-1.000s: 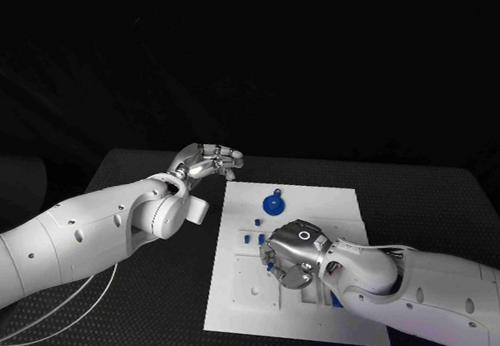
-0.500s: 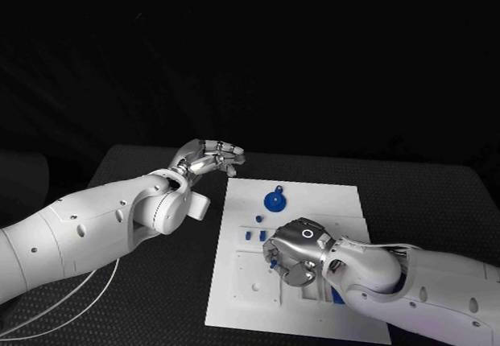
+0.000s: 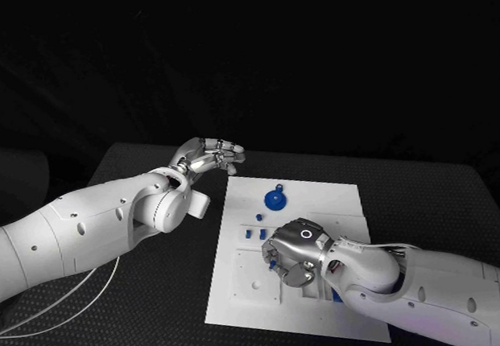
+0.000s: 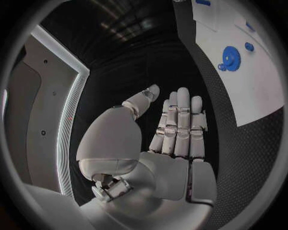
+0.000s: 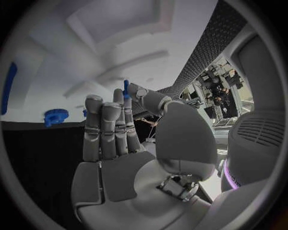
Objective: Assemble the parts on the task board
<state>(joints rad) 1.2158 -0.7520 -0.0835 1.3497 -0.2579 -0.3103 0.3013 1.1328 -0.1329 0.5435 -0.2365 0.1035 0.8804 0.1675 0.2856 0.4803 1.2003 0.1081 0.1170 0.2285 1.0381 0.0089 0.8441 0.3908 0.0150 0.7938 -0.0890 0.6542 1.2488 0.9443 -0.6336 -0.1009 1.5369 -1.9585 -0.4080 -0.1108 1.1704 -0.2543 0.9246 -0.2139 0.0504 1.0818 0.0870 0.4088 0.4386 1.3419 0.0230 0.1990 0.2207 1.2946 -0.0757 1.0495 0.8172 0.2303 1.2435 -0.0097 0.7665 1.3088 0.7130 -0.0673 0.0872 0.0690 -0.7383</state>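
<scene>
Pinching a part over the board

Left hand [image 3: 208, 159] hovers beyond the white task board's [image 3: 242, 291] far-left corner, fingers partly curled together, holding nothing. Flat rectangular board lies lengthwise away from the robot on the woven black table [image 3: 156, 309]; round blue gear [image 3: 275, 201] near its far end. Right hand [image 3: 294, 256] pinches a small blue peg [image 5: 126, 89], upright between thumb and fingertip.

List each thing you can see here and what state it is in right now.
Left hand: off the board's far left corner, holding nothing, fingers partly curled.
Right hand: over the board, pinching a small blue part.
Blue gear: lying flat on the board, untouched.
White board: flat on the table.
</scene>
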